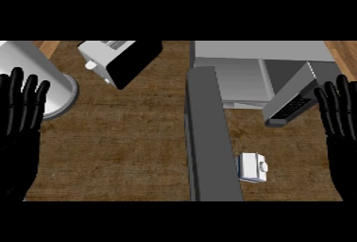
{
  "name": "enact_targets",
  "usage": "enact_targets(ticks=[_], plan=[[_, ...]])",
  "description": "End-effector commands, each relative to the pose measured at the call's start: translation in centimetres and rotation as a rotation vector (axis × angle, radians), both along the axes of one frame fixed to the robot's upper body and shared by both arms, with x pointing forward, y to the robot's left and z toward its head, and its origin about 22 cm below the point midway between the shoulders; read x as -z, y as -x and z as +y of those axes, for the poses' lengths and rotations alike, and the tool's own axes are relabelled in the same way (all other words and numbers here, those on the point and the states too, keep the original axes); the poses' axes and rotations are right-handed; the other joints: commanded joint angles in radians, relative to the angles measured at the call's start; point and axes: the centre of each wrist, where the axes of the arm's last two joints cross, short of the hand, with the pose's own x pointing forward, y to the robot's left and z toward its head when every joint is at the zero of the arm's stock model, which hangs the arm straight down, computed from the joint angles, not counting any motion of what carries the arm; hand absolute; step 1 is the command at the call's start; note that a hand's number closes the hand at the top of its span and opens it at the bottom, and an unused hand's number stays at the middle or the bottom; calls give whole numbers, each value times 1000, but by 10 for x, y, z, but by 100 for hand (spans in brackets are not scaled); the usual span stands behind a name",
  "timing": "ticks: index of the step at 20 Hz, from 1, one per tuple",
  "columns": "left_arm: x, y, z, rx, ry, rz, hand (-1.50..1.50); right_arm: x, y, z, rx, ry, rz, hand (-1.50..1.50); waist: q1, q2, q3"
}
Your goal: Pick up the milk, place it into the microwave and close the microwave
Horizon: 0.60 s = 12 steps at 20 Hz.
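The milk is a small white carton with a cap, lying on the brown counter just right of the microwave's door. The microwave stands at the back right with its cavity showing. Its grey door swings out wide toward me, reaching nearly to the counter's front edge. My left hand rests open at the left edge, fingers up. My right hand rests open at the right edge, fingers up, well apart from the milk. Neither hand holds anything.
A toaster with a black side stands at the back, left of centre. A large grey round pot sits at the far left, partly behind my left hand. The microwave's control panel juts out at the right.
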Motion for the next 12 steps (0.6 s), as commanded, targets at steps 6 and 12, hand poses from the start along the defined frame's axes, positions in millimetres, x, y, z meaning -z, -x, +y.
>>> enact_targets(ticks=[6, 12], plan=[[18, -7, 5, -24, -10, 19, -150, -19, 36, 69, -226, -21, -123, -150, -21, 20, 27], [27, 20, 30, -65, 68, 130, -150, -12, 70, 77, -282, 40, 2, -150, -18, 19, 28]])
